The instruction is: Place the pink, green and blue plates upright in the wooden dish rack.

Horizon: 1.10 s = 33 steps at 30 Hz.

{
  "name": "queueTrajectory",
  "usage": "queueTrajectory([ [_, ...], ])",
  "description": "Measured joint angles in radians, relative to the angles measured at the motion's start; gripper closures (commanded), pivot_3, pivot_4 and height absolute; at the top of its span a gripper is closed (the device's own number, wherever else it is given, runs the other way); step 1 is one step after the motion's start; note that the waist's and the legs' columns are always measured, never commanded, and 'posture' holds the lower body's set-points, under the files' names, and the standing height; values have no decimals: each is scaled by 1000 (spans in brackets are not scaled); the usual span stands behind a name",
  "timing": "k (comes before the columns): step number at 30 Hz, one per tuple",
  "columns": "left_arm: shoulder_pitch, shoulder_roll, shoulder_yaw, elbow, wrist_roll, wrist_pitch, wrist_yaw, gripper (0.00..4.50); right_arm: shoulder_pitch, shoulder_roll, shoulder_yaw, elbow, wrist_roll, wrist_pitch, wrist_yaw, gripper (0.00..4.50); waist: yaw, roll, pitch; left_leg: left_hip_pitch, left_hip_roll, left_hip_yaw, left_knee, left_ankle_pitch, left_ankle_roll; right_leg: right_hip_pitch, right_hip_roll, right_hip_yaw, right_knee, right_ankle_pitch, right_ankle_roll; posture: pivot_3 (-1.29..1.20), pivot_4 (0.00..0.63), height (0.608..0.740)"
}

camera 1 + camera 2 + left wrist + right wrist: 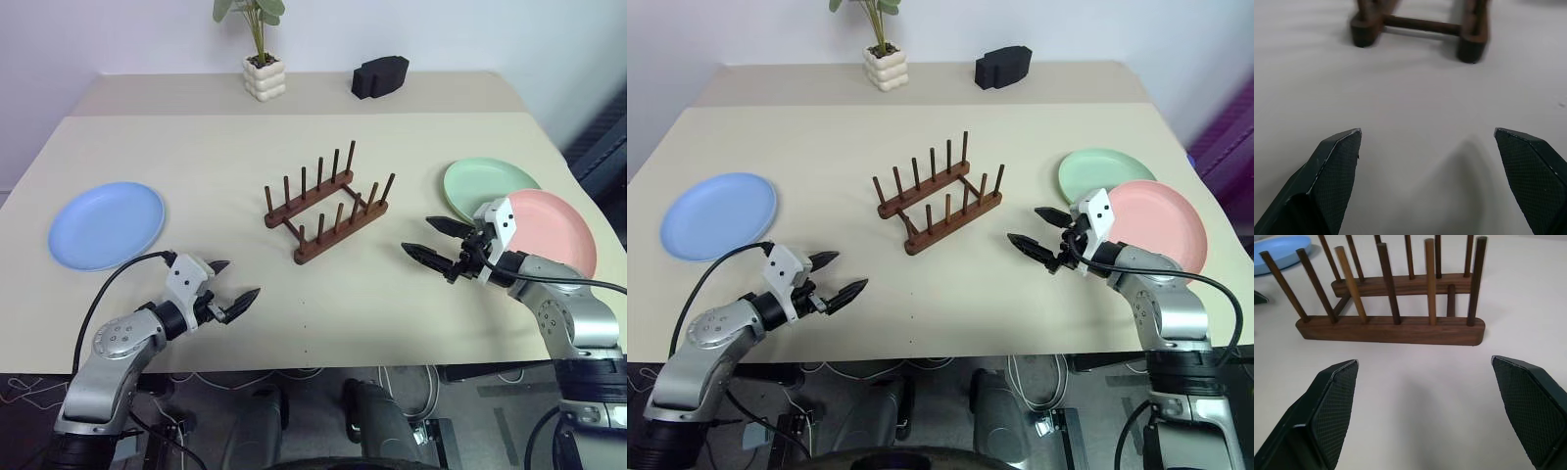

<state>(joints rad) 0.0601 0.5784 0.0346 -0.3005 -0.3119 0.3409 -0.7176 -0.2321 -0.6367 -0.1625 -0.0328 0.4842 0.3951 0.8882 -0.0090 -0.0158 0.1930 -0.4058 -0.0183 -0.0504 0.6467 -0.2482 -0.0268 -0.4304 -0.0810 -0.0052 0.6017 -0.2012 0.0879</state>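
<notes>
Left eye view: the wooden dish rack is seen near the middle of the table, set at an angle, and every slot between its pegs is empty. No plate is racked yet, so the task is judged to be at its very start, with all three placements left.

The blue plate is laid flat, well apart from the rack on the robot's left. The green plate and the pink plate are laid flat on the robot's right; the pink one is overlapped onto the green one's near edge. All three are untouched.

The left gripper is held low over the bare table, in front of the rack and between it and the blue plate, aimed toward the rack. Its jaws are spread wide with nothing between them; in the left wrist view, only table surface and the rack's near end are seen past the fingertips.

The right gripper is held just beside the pink plate's left rim, aimed toward the rack. Its jaws are also fully spread and empty; nothing is gripped or touched.

At the table's far edge a potted plant and a black block are set, clear of the work.
</notes>
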Motion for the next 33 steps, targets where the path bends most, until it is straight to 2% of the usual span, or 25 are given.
queueTrajectory([
  [6,-133,-25,-121,64,62,-8,-28,0,119,49,11,-137,7,14,-52,65,3,1,-1,0,-1,0,1,0,0,1,0,0,0,0,1,0,150,739],
  [13,-290,-142,-212,261,141,-107,0,0,212,148,84,-310,9,45,-161,65,1,2,-2,3,-1,-1,2,0,0,3,0,0,2,1,2,0,150,739],
  [17,-361,-212,-237,371,176,-167,9,0,238,161,112,-350,9,51,-193,65,16,3,-3,5,-2,-1,3,0,0,6,0,0,2,0,1,0,150,739],
  [20,-397,-244,-254,434,198,-211,12,836,240,171,131,-364,8,52,-210,0,25,4,-4,8,-2,-1,3,0,0,9,-1,0,1,0,2,0,150,739],
  [25,-417,-259,-253,481,214,-245,11,3461,242,177,149,-364,0,50,-223,0,23,5,-5,15,-2,-2,2,0,0,17,-1,0,-1,-2,5,0,150,739],
  [26,-418,-263,-251,485,214,-249,11,3780,242,177,150,-364,-2,49,-224,0,23,5,-5,15,-1,-2,2,0,0,18,-1,0,-2,-2,5,0,150,739],
  [33,-419,-264,-248,497,214,-268,3,3767,232,186,175,-359,-12,43,-224,0,23,6,-6,15,-1,-2,2,0,1,18,-1,0,-2,-2,5,0,150,739],
])
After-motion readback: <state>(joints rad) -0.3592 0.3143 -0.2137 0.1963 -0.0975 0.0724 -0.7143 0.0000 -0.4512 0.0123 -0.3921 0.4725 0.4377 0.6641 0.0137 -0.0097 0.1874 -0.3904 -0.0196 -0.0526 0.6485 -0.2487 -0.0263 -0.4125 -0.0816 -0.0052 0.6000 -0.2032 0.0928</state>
